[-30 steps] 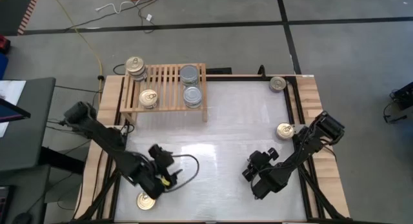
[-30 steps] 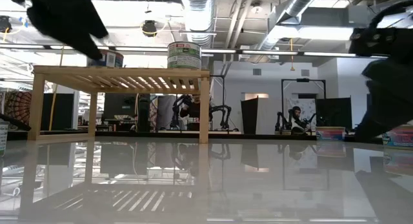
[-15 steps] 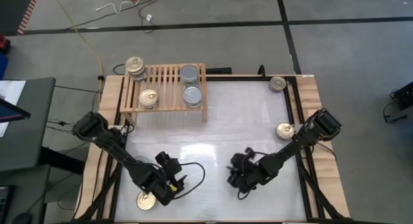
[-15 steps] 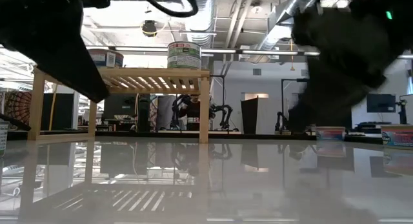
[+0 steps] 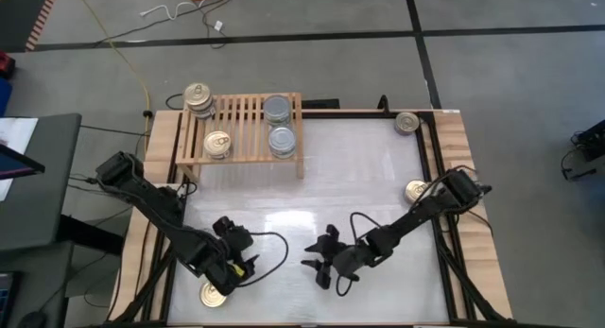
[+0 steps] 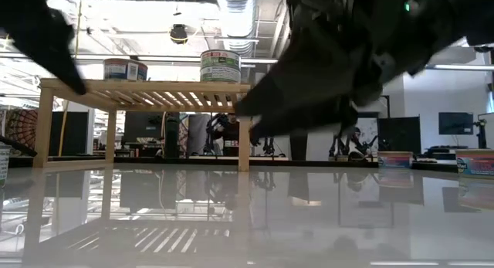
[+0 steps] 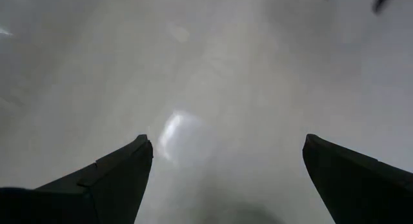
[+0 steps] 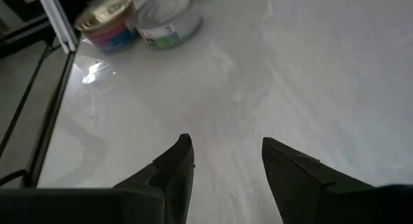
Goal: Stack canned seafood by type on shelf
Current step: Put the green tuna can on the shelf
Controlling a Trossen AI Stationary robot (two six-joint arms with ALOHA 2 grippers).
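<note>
The shelf [image 5: 241, 129] stands at the table's far left. On it are a stack of gold-topped canned seafood [image 5: 198, 96], one gold-topped can [image 5: 217, 144] and two silver-topped cans [image 5: 277, 108] [image 5: 282, 139]. A gold-topped can [image 5: 215, 293] stands near the table's near-left corner, just below my open left gripper [image 5: 234, 260]. My right gripper [image 5: 319, 257] is open over the near middle of the table and points toward the table's left. Ahead of it in the right wrist view, a gold-topped can [image 8: 103, 20] and a silver-topped can [image 8: 169, 17] stand side by side. Both grippers hold nothing.
Two more gold-topped cans stand at the right: one [image 5: 406, 123] at the far right corner, one [image 5: 417, 190] by the right edge beside my right arm. A dark rail [image 8: 26, 114] runs along the table's edge. The white tabletop [image 5: 369, 167] lies bare between shelf and arms.
My right gripper has swept from the near right toward the table's left, into the near middle. It has tipped from pointing steeply down to a slant. Its fingers stay apart.
</note>
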